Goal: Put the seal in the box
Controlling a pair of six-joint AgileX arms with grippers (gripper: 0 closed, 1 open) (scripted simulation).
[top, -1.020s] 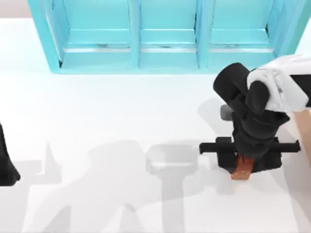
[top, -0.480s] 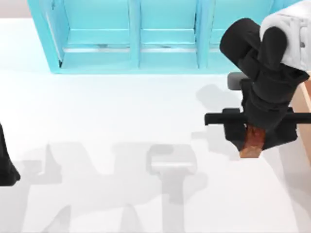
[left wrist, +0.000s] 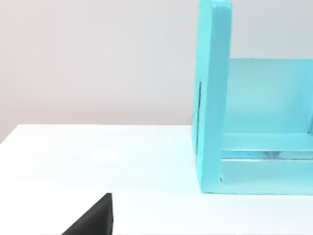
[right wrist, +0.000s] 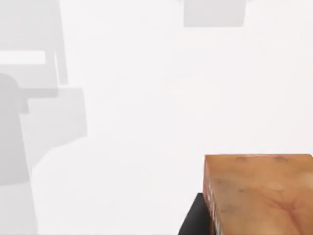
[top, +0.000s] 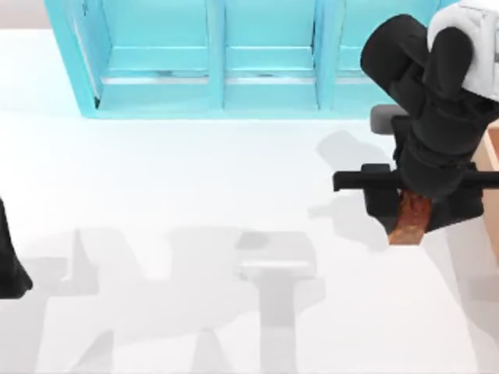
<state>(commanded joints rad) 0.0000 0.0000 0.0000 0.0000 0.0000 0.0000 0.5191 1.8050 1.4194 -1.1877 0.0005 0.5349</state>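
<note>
The seal (top: 408, 226) is a small reddish-brown speckled block hanging above the white table, at the right side of the top view. My right gripper (top: 415, 212) is shut on it, and the black wrist above hides its upper part. The right wrist view shows the seal (right wrist: 259, 196) close up beside one dark finger (right wrist: 193, 221), with bare table far below. The box (top: 490, 152) shows as a tan wooden strip at the right edge, just right of the gripper. My left gripper (top: 9, 265) is parked at the left edge.
A big turquoise shelf unit (top: 234, 54) stands along the back of the table and rises near my left arm as the same shelf unit (left wrist: 254, 122). The white table (top: 195, 195) spreads between the arms, crossed by arm shadows.
My right gripper has carried the seal up off the table, toward the back and to the right, closer to the box. The left arm has not moved.
</note>
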